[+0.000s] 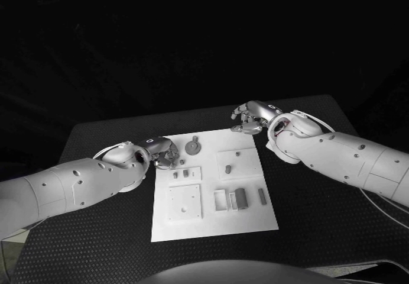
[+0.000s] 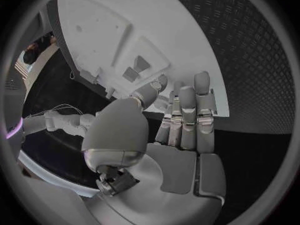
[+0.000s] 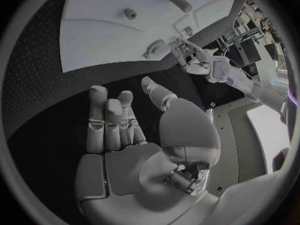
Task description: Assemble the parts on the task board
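Task board [image 1: 213, 222] near edge closest; parts [image 1: 241, 198] loose. Left hand [image 1: 164, 152] at board edge, right hand [image 1: 252, 118] beyond far edge, both empty, fingers apart. Risk: left hand nudging board, scattering parts.

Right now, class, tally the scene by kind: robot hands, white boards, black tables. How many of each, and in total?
Robot hands: 2 (left hand, right hand)
White board: 1
Black table: 1
Total: 4
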